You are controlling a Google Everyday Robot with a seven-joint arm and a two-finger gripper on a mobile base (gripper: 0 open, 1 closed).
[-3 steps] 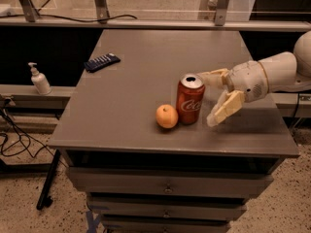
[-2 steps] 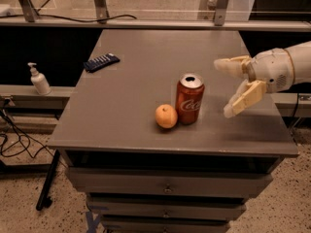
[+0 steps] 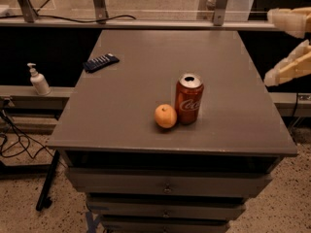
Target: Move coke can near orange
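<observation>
The red coke can (image 3: 189,99) stands upright on the grey table (image 3: 146,81), just right of the small round orange (image 3: 165,116), almost touching it. My gripper (image 3: 290,45) is at the right edge of the view, beyond the table's right side and well away from the can. Its two cream fingers (image 3: 287,68) are spread apart and hold nothing.
A dark remote-like object (image 3: 100,62) lies at the table's back left. A white pump bottle (image 3: 38,80) stands on a ledge to the left. Metal frame legs stand behind the table. Drawers are below the tabletop, and cables lie on the floor at the left.
My gripper pulled back to the right and upward, away from the table. The can and orange have stayed in place.
</observation>
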